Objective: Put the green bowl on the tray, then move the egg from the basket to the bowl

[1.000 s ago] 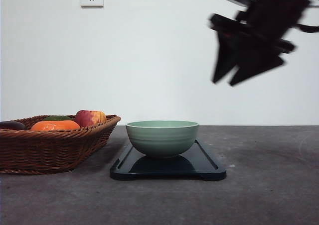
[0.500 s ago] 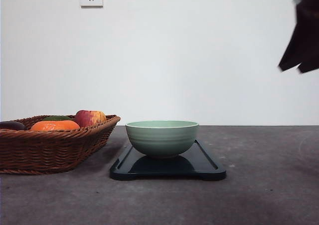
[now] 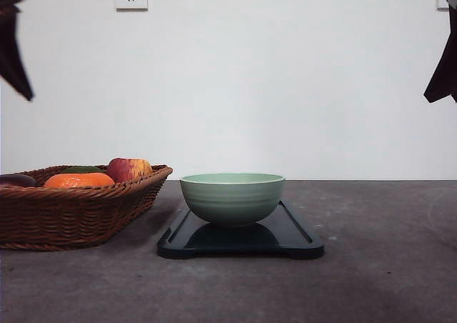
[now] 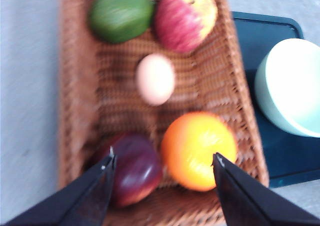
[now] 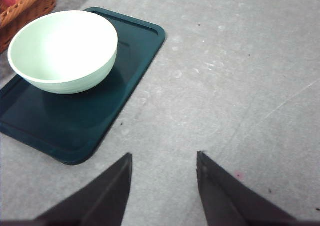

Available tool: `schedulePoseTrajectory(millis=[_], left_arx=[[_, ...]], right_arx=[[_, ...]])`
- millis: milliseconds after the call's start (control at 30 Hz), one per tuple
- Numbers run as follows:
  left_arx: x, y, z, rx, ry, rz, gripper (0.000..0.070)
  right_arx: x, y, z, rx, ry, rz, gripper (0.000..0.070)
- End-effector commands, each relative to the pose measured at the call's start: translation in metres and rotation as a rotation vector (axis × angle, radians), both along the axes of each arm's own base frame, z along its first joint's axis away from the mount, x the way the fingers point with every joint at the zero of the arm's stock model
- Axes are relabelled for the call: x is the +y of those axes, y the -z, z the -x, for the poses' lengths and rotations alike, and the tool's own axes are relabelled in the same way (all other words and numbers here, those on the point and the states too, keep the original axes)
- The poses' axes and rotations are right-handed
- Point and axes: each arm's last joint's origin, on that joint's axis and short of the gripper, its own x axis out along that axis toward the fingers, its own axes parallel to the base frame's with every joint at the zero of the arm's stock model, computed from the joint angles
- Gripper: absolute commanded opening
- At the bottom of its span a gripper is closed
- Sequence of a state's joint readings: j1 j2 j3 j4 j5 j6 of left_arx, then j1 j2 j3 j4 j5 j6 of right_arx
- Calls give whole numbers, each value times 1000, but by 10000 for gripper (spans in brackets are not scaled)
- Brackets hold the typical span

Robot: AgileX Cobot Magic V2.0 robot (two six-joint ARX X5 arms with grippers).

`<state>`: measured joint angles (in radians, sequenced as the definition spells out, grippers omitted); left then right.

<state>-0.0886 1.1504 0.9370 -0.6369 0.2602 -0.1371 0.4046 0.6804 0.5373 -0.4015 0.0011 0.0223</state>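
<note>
The green bowl stands upright on the dark tray at the table's middle. To its left is the wicker basket. In the left wrist view the egg, pale and rounded, lies on the floor of the basket. My left gripper hangs open above the basket, with nothing between its fingers; it shows high at the left edge as the left gripper in the front view. My right gripper is open over bare table, right of the tray and bowl, and is high at the right edge.
The basket also holds a green fruit, a red-yellow apple, an orange and a dark purple fruit, all around the egg. Grey tabletop stretches right of the tray. A white wall stands behind.
My right arm swung up and to the right, to the edge of the front view. My left arm has come into view at the top left. Bowl, tray and basket stayed put.
</note>
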Motion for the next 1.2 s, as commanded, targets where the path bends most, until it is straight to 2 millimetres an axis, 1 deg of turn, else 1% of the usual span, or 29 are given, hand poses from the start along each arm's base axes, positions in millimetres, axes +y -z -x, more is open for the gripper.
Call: schedulePoseTrajectory(millis=[0, 267, 367, 500, 600, 767, 1167], left_arx=[[-6, -4, -16, 12, 25, -16, 391], [-38, -2, -77, 97, 47, -123, 391], [-49, 3, -97, 111, 52, -151, 391], [-59, 18, -117, 135, 54, -182, 391], [-63, 32, -126, 164, 57, -194, 391], [-65, 52, -134, 210, 41, -236, 391], [-67, 81, -144, 274, 42, -259, 391]], right_arx=[[1, -1, -1, -7, -4, 6, 255], [1, -1, -1, -10, -4, 4, 255], [1, -1, -1, -11, -5, 3, 255], [1, -1, -1, -11, -5, 3, 255], [1, -1, -1, -11, -5, 3, 255], [1, -1, -1, -11, -5, 3, 255], [1, -1, -1, -12, -4, 3, 255]])
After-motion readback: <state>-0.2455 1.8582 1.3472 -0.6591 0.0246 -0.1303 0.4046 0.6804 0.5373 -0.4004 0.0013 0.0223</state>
